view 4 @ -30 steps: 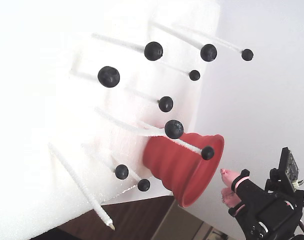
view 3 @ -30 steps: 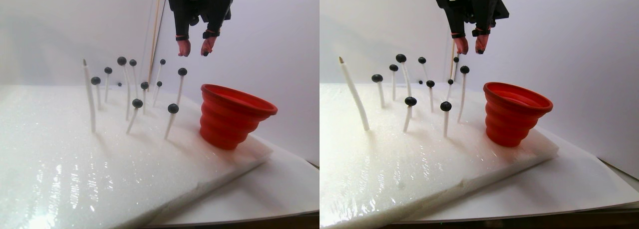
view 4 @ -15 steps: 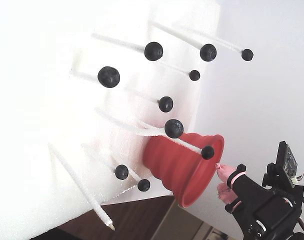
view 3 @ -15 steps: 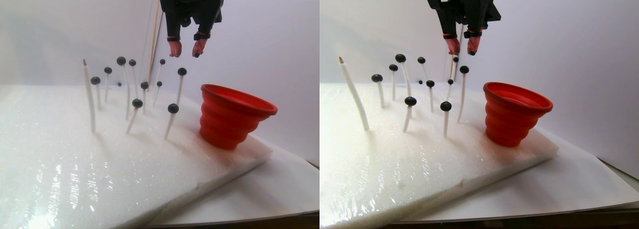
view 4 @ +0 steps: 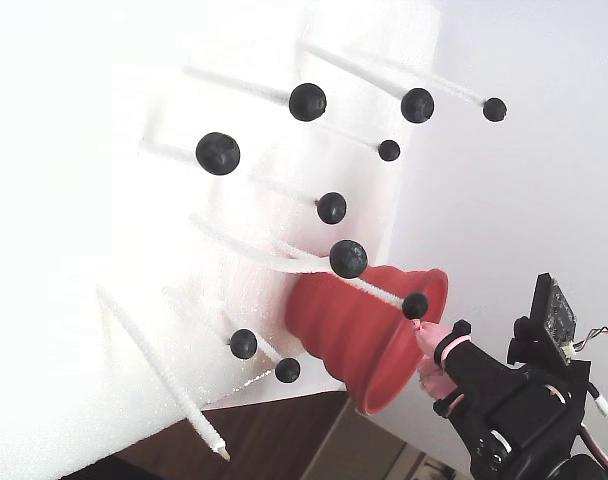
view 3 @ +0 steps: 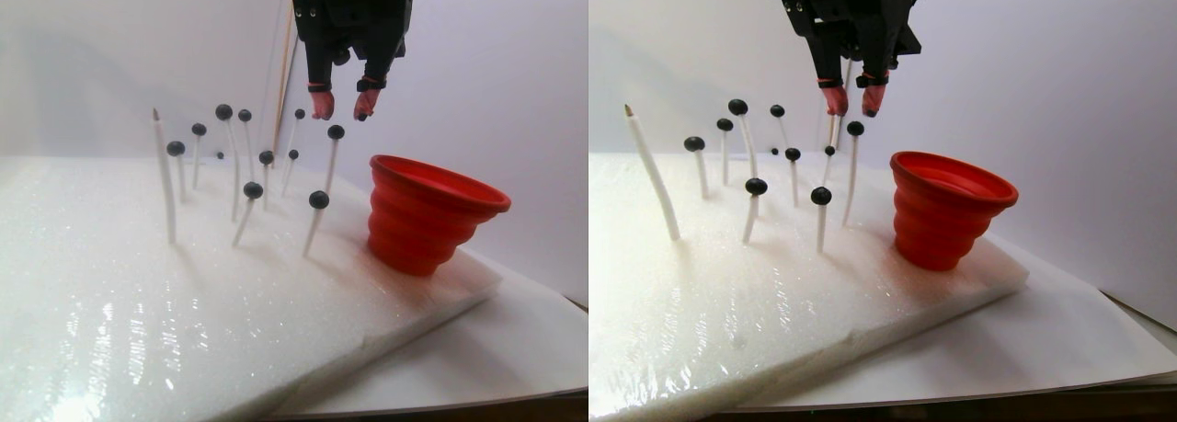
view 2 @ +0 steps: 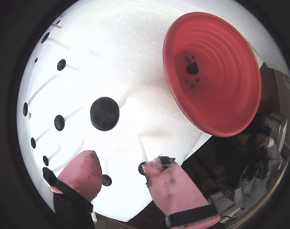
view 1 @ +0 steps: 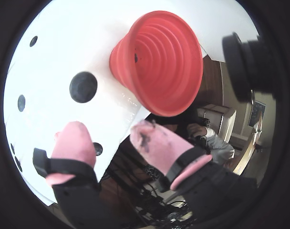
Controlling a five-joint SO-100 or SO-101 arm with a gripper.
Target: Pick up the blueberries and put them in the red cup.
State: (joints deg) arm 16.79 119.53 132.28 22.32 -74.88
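Overall scene: blueberries sit on the tips of thin white sticks pushed into a white foam slab.
Hand: black with pink-tipped fingers, the hand hangs above the back of the stick cluster in the stereo pair view; its two tips stand apart and nothing lies between them.
Nearest berry: in the stereo pair view one stick-top berry lies just below the tips; in the fixed view a berry appears touching or just beside the hand, and contact cannot be told.
Red cup: the red cup stands upright on the slab to the right of the sticks in the stereo pair view, near the slab's edge; dark specks show on its inner floor in a wrist view.
Wrist views: both look down past the parted pink tips onto the slab, with a large berry beyond them and the cup to the upper right.
Bare stick: one tall, berry-less stick leans at the left of the cluster in the stereo pair view.
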